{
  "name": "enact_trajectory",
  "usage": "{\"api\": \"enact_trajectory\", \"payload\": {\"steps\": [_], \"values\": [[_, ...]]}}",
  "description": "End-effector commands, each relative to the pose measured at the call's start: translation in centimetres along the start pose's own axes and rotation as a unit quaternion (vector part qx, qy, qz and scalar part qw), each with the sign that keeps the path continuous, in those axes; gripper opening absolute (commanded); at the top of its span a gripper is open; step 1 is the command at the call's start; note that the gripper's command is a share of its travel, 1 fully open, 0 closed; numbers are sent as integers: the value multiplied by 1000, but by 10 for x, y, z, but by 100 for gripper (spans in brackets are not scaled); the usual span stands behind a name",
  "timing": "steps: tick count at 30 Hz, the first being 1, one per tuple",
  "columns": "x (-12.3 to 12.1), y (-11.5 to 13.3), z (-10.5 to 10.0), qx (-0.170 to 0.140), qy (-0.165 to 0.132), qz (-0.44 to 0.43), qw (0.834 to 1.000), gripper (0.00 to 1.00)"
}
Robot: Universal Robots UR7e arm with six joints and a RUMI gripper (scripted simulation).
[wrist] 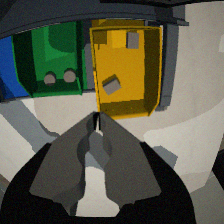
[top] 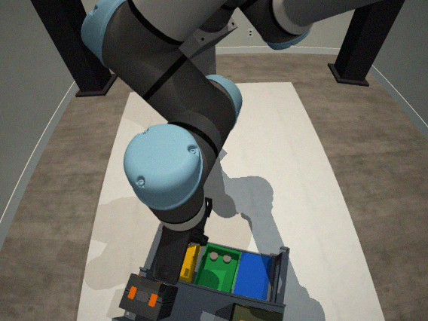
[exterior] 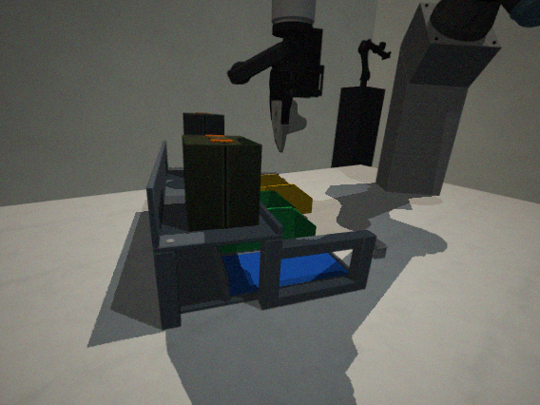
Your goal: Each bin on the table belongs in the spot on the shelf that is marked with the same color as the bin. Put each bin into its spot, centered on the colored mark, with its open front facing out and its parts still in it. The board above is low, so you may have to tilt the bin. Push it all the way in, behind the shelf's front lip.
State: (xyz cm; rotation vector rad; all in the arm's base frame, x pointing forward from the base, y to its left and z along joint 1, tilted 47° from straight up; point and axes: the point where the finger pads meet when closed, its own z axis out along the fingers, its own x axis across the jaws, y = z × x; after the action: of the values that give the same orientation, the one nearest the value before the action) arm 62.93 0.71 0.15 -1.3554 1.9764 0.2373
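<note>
One gripper [wrist: 98,121], low centre of the wrist view, jaws pressed together at the tips, nothing between them; in the exterior view hanging pointed down at upper centre [exterior: 281,138], above and apart from the shelf [exterior: 166,280].

Two bins visible, both in the shelf: one yellow bin [wrist: 127,70] at upper centre-right of the wrist view, one green bin [wrist: 52,57] just left of it, side by side. Two grey blocks in the yellow bin: one [wrist: 111,85] tilted near its middle, one [wrist: 132,39] near its far wall. Two round grey parts [wrist: 59,77] side by side in the green bin.

One blue mark [top: 252,275] right of the green bin in the top view, lower centre; whether a blue bin sits there cannot be told.

Two dark boxes on the shelf's top board: one with two orange patches [top: 145,295] at lower left of the top view, one larger olive box [exterior: 221,183] left of centre in the exterior view.

One white table [exterior: 452,285] under everything.
</note>
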Motion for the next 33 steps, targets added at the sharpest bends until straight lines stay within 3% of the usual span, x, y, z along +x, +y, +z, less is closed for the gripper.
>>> {"api": "enact_trajectory", "payload": {"steps": [1,13,26,33], "values": [[0,0,0,1,0,0,1000,0],[3,3,2,1,-1,-27,1000,0],[14,19,11,5,-4,-146,989,0],[24,36,19,10,-7,-266,964,0]]}}
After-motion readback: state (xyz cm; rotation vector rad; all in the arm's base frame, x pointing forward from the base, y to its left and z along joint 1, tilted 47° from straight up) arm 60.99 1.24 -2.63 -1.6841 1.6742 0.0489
